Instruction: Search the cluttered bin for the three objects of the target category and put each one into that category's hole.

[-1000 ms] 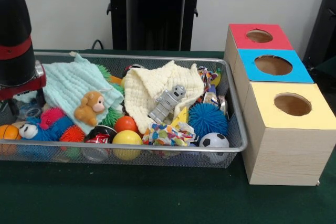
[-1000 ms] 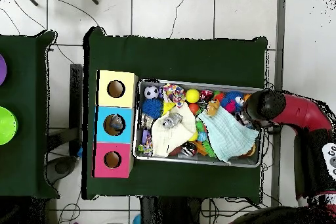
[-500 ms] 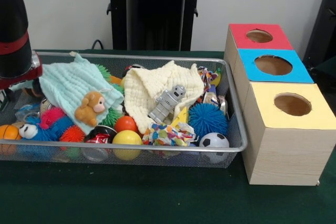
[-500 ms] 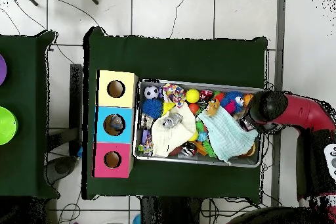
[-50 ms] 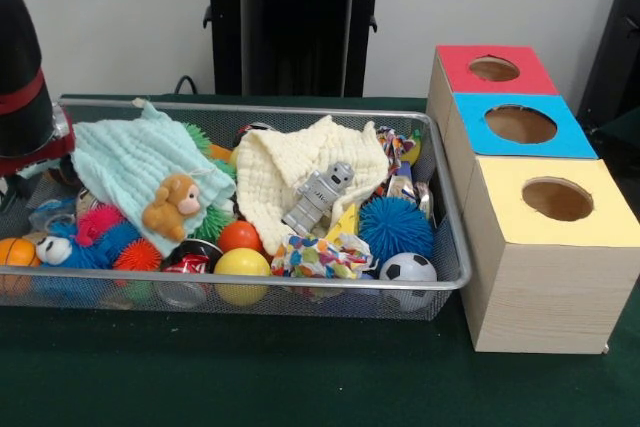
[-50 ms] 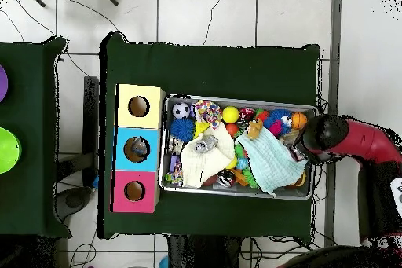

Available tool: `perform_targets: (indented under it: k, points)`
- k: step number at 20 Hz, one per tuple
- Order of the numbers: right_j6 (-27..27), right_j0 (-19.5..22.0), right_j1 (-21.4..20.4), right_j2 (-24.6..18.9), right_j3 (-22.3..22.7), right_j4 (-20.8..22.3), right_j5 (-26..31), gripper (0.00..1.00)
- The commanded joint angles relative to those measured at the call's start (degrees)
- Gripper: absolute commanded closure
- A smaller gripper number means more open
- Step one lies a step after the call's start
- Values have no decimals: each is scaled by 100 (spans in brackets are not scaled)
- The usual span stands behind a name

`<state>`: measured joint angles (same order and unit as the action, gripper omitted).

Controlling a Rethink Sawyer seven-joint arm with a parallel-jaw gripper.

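Wire-mesh bin (image 5: 445,277) holds the clutter; the grey toy robot (image 5: 318,197) lies on the cream cloth (image 5: 290,162) at its centre. Gripper (image 6: 300,149) sits at the bin's 3 o'clock end in the overhead view, its grip unreadable, well apart from the toy robot.

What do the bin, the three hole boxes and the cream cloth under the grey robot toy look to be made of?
The bin looks like silver wire mesh: the toys show through its walls. The boxes look like pale wood or wood-grain laminate, with matte red, blue and yellow tops. The cream cloth looks like soft crinkled cotton gauze, judging by its puckered weave.
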<state>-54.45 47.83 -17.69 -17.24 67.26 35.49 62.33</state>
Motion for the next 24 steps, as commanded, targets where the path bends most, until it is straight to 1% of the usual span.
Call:
perform_targets:
  k: [1, 4, 6, 11, 19, 24]
  points:
    - [947, 475, 454, -676, 316, -98, -929, 0]
    - [919, 667, 394, -945, 588, -280, -1210, 0]
    - [916, 756, 365, -1068, 713, -321, -1309, 0]
    - [869, 759, 317, -1140, 764, -246, -1357, 0]
    - [758, 408, -24, -796, 599, 220, -1083, 0]
    - [526, 152, -416, -574, 590, 440, -882, 0]
